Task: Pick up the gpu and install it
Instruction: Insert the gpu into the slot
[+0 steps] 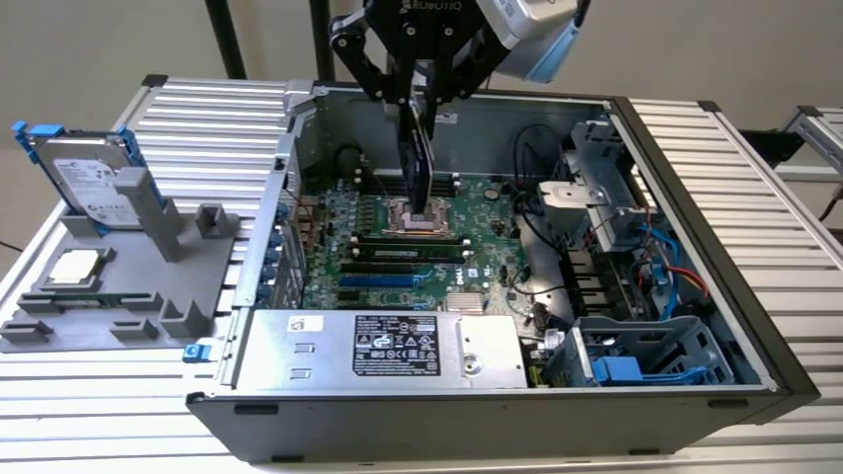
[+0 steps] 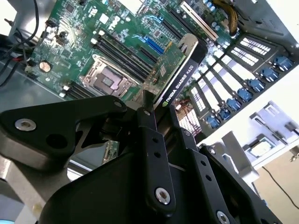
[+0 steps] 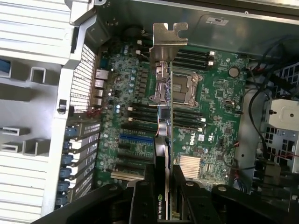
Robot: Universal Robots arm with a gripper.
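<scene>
My gripper (image 1: 421, 97) is shut on the gpu (image 1: 419, 158), a thin green card with a black cooler that hangs edge-on and upright above the open computer case. In the first wrist view the gpu (image 2: 174, 70) (image 3: 165, 116) reaches away from the fingers (image 2: 148, 126) (image 3: 144, 193), its silver end bracket (image 3: 169, 39) at the far end. Below it lies the large green motherboard (image 1: 395, 252) (image 3: 212, 116), and the card's lower end hovers over the CPU socket (image 1: 424, 219). The card touches no slot.
The blue expansion slot (image 1: 375, 281) (image 3: 135, 138) lies toward the case's rear slot openings (image 2: 243, 70). A power supply (image 1: 382, 346) fills the case's near side and a drive cage (image 1: 613, 188) stands at the exterior view's right. A grey fixture (image 1: 118, 296) holds a hard drive (image 1: 90, 183).
</scene>
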